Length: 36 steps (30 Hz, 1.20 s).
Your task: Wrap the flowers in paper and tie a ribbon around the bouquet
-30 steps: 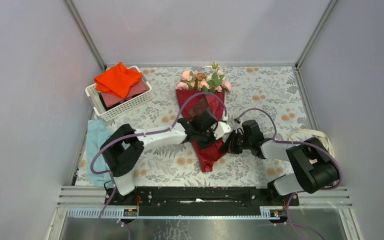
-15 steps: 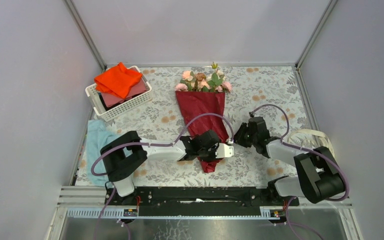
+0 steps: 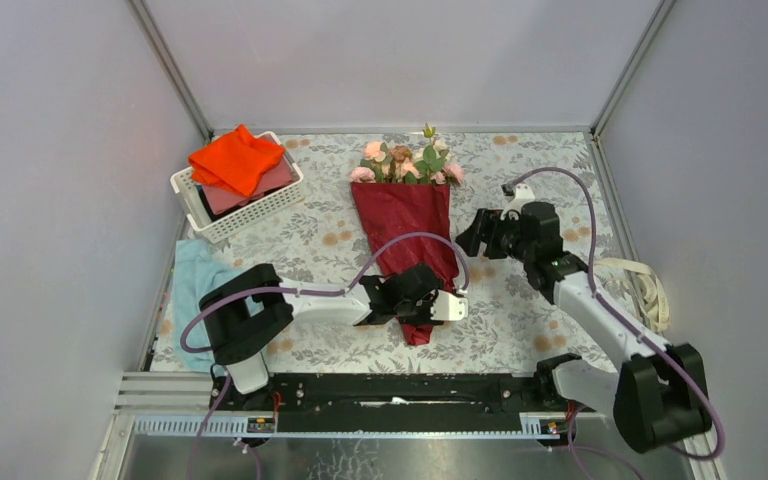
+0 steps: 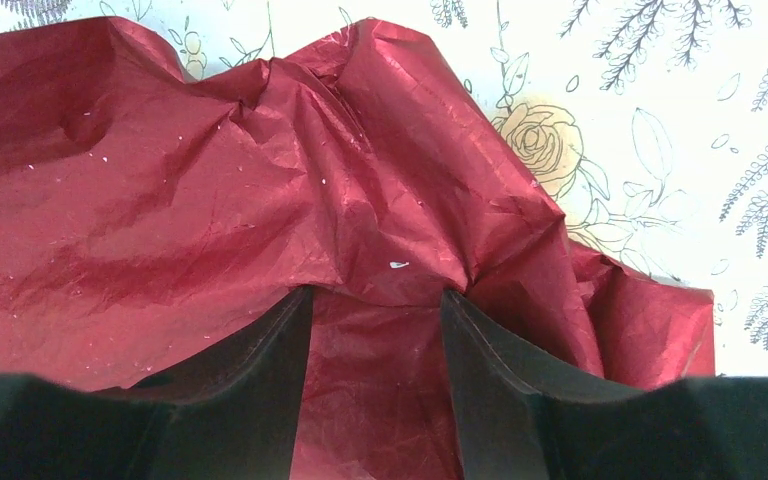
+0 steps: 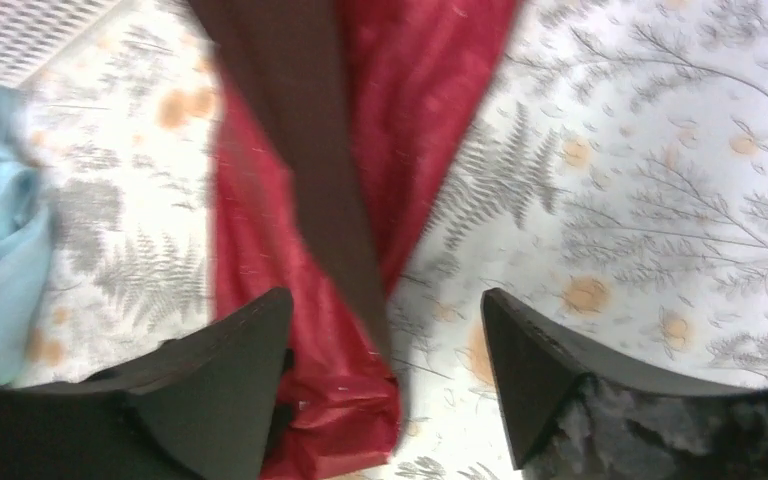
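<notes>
- Bouquet (image 3: 403,225) lies mid-counter (image 3: 550,170), flowers (image 3: 405,160) toward 12 o'clock, the paper (image 3: 400,215) cone tapering toward 6 o'clock.
- Left tool (image 4: 375,300) sits low over the cone's 6 o'clock tip, jaws moderately apart, crinkled paper showing in the gap, not pinched.
- Right tool (image 5: 387,305) hangs at the bouquet's 3 o'clock, jaws wide, nothing between them.
- Ribbon (image 3: 653,290) lies looped at the counter's 3 o'clock edge, well apart from the bouquet.
- Basket (image 3: 250,215) with an orange cloth (image 3: 238,158) stands at 10 o'clock.
</notes>
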{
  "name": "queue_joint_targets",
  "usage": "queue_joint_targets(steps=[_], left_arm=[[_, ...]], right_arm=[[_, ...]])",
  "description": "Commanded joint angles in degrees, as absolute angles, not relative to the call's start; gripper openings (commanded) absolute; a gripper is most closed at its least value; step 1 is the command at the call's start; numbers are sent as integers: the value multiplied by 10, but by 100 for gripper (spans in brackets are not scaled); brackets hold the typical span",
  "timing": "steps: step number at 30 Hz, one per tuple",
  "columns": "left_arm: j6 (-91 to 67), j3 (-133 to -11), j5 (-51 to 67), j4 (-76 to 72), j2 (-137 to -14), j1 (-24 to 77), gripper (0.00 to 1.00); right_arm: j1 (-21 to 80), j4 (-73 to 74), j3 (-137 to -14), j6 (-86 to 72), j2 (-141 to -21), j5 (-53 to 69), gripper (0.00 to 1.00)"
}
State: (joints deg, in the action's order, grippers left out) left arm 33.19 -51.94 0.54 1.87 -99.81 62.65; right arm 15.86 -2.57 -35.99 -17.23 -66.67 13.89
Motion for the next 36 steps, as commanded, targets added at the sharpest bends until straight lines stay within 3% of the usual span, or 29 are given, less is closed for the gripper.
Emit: queue_joint_targets(steps=[1,3,10,11,13,14,15,16,17,23,29,36], left_arm=[[336,-489,23,68,-1035,638,59],[339,-491,23,71,-1037,640,59],[343,-492,18,79,-1041,646,62],[343,-492,17,80,-1041,647,62],[343,-491,14,82,-1041,650,62],[344,-489,11,84,-1040,651,62],[347,-488,11,87,-1038,655,63],[351,-483,11,92,-1035,659,64],[358,-480,11,97,-1030,666,66],[386,-449,3,119,-1021,732,72],[388,-423,9,135,-1008,765,74],[395,-429,3,132,-1026,765,74]], right_arm=[[165,-123,-342,-188,-621,275,95],[183,-153,-341,-183,-640,272,99],[207,-219,-423,-189,-821,220,100],[207,-223,-436,-191,-843,213,96],[205,-226,-454,-194,-870,184,79],[199,-225,-459,-197,-877,166,64],[189,-225,-461,-206,-882,152,42],[178,-229,-460,-218,-888,135,11],[168,-232,-459,-227,-896,117,0],[154,-216,-523,-209,-1012,94,0],[125,-215,-550,-222,-1043,66,0],[112,-80,-633,-187,-1064,4,32]])
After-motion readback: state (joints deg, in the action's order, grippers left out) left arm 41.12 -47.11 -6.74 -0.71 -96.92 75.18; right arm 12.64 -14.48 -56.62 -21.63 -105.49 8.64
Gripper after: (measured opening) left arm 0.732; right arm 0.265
